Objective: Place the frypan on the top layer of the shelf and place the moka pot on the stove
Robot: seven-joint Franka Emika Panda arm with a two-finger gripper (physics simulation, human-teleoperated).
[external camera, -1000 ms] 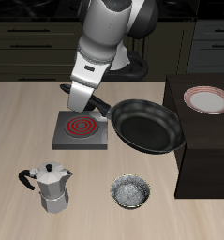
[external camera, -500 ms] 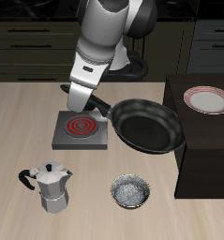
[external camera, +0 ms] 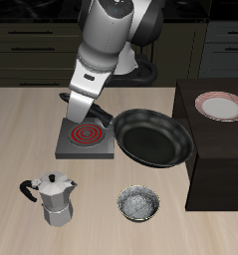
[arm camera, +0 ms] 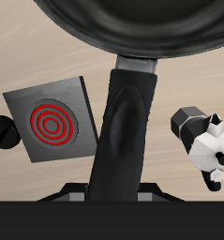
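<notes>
Dark cabinets behind; pale wooden counter (external camera: 21,129) below. Shelf (external camera: 218,159) beyond the pincer, top layer bearing only a plate (external camera: 219,105). Frypan (external camera: 152,136) held aloft between stove and shelf, pincer (external camera: 89,113) clamped on its handle. Stove (external camera: 86,139) bare, just beneath pincer. Moka pot (external camera: 55,198) on counter, well apart. Neither placement done.

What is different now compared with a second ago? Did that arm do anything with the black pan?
The arm has swung a little, and the frypan it carries by the handle has shifted slightly toward the stove and tilted a bit. The gripper keeps its hold on the handle. The moka pot, the small bowl, the plate and the shelf stayed where they were.
</notes>
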